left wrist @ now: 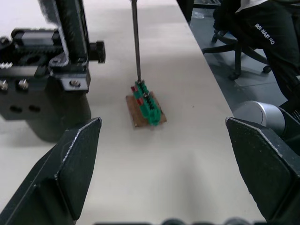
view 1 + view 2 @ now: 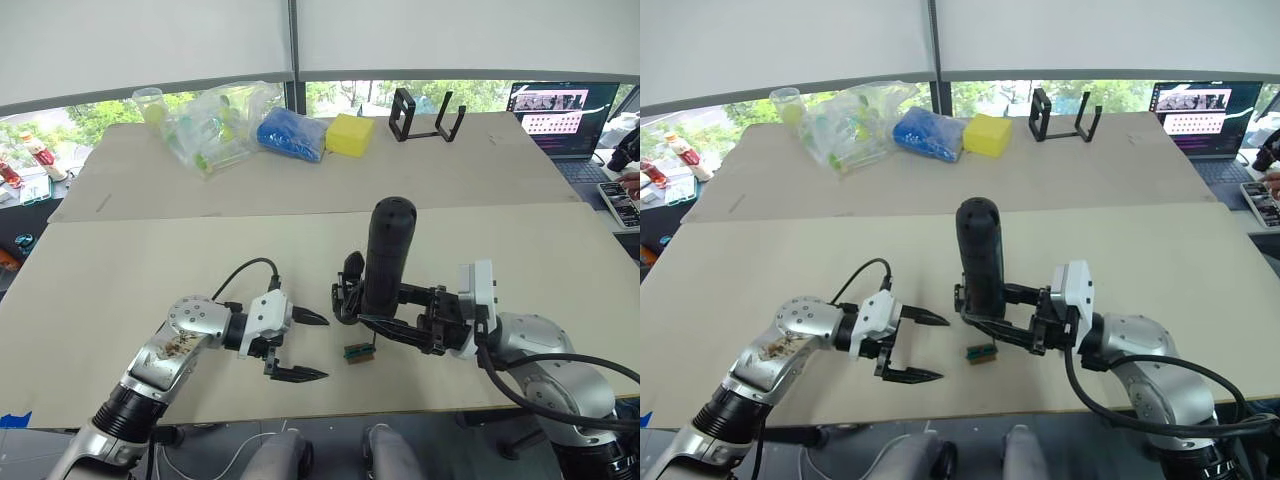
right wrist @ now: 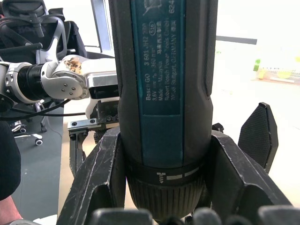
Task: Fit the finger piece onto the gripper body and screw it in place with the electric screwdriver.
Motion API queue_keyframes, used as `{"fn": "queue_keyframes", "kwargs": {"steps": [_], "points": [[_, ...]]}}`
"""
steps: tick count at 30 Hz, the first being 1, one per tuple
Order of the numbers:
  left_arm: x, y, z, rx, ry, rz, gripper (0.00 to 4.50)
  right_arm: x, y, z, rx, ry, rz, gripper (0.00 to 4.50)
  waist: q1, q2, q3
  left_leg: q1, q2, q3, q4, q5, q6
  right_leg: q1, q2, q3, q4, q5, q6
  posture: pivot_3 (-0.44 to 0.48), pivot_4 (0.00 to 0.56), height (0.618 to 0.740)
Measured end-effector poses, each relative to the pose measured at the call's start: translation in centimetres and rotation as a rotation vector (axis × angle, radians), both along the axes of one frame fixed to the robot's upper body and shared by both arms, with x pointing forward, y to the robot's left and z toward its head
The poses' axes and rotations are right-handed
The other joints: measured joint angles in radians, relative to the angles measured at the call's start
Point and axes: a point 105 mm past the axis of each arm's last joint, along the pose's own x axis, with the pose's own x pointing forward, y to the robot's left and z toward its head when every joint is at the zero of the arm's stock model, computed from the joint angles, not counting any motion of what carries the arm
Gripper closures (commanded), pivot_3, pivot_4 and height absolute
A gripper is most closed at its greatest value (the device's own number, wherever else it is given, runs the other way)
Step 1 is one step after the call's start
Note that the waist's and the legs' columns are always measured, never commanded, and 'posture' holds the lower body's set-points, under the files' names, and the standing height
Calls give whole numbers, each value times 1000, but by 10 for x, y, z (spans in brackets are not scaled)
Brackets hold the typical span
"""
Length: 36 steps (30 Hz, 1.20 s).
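Note:
The electric screwdriver [image 2: 385, 258] stands upright near the table's front, my right gripper [image 2: 372, 312] shut around its lower barrel [image 3: 161, 93]. Its thin bit [image 1: 135, 42] points down onto a small green block [image 2: 359, 351] lying on the table. The gripper body [image 2: 345, 292], a black assembly [image 1: 47, 93], stands right beside the screwdriver on its left. The finger piece is hidden or cannot be told apart from the black parts there. My left gripper [image 2: 305, 346] hovers open just left of the green block, with nothing between its fingers [image 1: 75, 164].
Along the far table lie clear plastic bags [image 2: 210, 125], a blue bundle [image 2: 292, 133], a yellow block [image 2: 350, 134] and a black stand [image 2: 425, 115]. A laptop [image 2: 560, 115] sits at the far right. A seated person's legs [image 1: 262, 37] are beyond the table edge.

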Motion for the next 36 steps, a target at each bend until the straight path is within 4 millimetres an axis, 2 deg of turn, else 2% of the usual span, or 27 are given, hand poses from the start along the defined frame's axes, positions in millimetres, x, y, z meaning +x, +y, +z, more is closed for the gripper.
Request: {"fn": "queue_keyframes", "kwargs": {"steps": [3, 9, 15, 21, 26, 30, 36], "points": [[-3, 6, 1, -4, 8, 11, 0, -1, -2, 6, 5, -11, 16, 2575, 0, 0, 0, 0, 0, 0, 0, 0, 0, 0, 0, 0, 0, 0, 0, 0, 150, 737], [-8, 22, 8, 10, 17, 44, 0, -9, -1, 32, 27, 18, 118, 2575, 0, 0, 0, 0, 0, 0, 0, 0, 1, 0, 0, 0, -1, 0, 0, 0, 150, 737], [0, 30, 18, -5, -7, 110, 0, -15, 8, 83, 28, -31, 260, 2575, 0, 0, 0, 0, 1, 0, 0, -1, 1, 1, -1, 0, -2, 0, 0, 0, 150, 737], [11, 32, 29, -42, -42, 182, 0, 1, 15, 121, 35, -1, 351, 2575, 0, -1, 0, -1, 1, 0, 0, -1, 2, 0, -6, -1, -2, 0, 0, 0, 150, 737], [21, 28, 33, -69, -64, 207, 0, 16, 31, 145, 48, -9, 446, 2575, -2, -1, 0, -3, 0, 0, 0, -1, 2, -2, -7, -1, -2, 1, 0, 0, 150, 737], [31, 25, 32, -70, -76, 221, 0, 28, 46, 153, 27, -49, 494, 2575, -3, -1, 0, -4, -1, 0, 0, -1, 2, -3, -7, -3, -2, 1, 0, 0, 150, 737], [40, 21, 30, -63, -83, 216, 0, 42, 55, 142, -20, -81, 523, 2575, -3, -1, 0, -5, -2, 0, 1, -1, 2, -4, -8, -3, -1, 1, 1, 0, 150, 737]]}}
